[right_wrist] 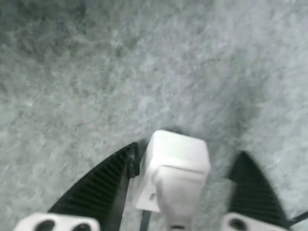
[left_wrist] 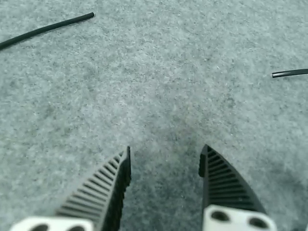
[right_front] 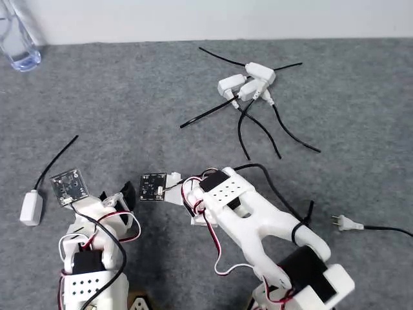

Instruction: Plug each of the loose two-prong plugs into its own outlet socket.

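Here's right claw spread wide, white socket block between fingers, touching one: boxy, rounded corners, black cord, toward table front edge. left claw apart too. White two-prong plug lying near right edge.

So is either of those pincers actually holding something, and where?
Nothing is gripped. The left pincer is open over bare carpet. The right pincer is open around a white socket block: one finger touches its side, the other stands apart.
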